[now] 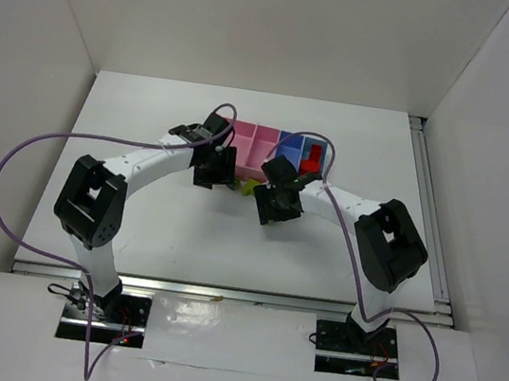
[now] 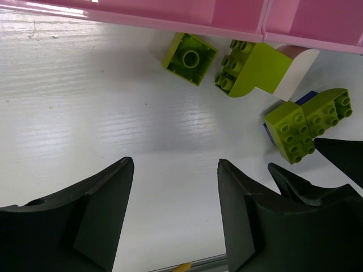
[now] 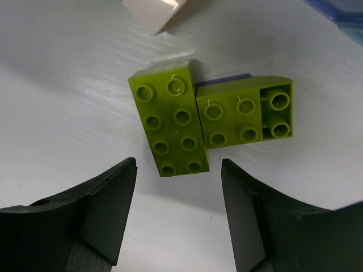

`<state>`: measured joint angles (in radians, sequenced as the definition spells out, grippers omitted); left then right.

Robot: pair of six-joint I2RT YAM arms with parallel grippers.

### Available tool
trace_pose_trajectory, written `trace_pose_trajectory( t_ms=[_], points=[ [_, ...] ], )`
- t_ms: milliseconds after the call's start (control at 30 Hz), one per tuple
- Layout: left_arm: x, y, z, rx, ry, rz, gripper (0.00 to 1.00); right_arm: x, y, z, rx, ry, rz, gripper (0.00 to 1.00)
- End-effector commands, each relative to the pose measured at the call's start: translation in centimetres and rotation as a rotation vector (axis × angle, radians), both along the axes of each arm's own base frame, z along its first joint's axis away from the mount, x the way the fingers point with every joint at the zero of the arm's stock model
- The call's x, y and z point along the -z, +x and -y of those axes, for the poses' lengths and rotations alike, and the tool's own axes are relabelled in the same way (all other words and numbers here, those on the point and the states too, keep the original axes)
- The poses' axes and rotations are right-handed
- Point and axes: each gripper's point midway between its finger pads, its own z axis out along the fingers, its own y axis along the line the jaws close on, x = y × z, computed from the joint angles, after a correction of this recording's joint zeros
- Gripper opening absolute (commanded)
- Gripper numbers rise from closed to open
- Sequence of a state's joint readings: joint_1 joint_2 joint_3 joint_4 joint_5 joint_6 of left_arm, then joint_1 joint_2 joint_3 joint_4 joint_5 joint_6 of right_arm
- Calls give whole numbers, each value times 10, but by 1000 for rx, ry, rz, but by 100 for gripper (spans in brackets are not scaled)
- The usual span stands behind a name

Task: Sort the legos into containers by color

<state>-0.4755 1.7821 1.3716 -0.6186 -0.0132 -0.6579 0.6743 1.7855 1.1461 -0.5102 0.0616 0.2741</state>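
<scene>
Several yellow-green legos lie on the white table just in front of the containers. In the right wrist view a long green brick and a curved green brick lie side by side over a dark blue one. My right gripper is open, with the long brick's near end just ahead of its fingertips. My left gripper is open over bare table. Ahead of it lie a square green brick, a curved green brick and a whitish brick. Red legos sit in a blue bin.
The pink bins join the blue ones in a row at mid-table. Their pink wall runs along the top of the left wrist view. The two grippers hang close together, and the right one's dark fingers show beside the left.
</scene>
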Motion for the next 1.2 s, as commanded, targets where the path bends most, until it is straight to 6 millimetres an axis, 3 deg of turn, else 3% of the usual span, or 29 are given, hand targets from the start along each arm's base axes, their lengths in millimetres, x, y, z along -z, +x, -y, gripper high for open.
trace_pose_trajectory(
  t_ms=[0,267,400,433,500,600,633,667,767,833,900,1033,1167],
  points=[
    [-8,9,4,3,-9,19,71,-15,23,-15,-45,37,81,68],
    [-10,11,7,8,-18,16,71,-10,26,-22,-53,48,69,56],
    [-9,10,4,20,0,16,71,-9,26,-17,-29,31,68,39],
    [-9,11,2,15,9,20,71,-19,28,-19,-21,46,81,29],
    [-9,11,-9,23,39,11,71,-28,27,-16,-16,45,94,23],
    [-8,15,-26,44,30,-4,74,-51,14,-19,-44,109,118,18],
    [-17,16,-23,96,-13,7,74,-49,4,-16,-66,116,101,18],
    [-18,17,-26,110,-40,1,75,-65,0,-19,-81,155,137,18],
    [-37,14,-9,228,-171,-6,75,-81,-19,-29,-139,270,138,18],
    [-48,12,3,281,-236,1,76,-106,-27,-38,-173,354,170,18],
    [-56,3,21,338,-321,-20,80,-112,-35,-42,-201,393,159,17],
    [-74,-12,59,461,-507,-12,89,-114,-42,-40,-208,383,142,15],
    [-65,-14,61,445,-521,-37,89,-110,-36,-41,-192,352,130,15]
  ],
)
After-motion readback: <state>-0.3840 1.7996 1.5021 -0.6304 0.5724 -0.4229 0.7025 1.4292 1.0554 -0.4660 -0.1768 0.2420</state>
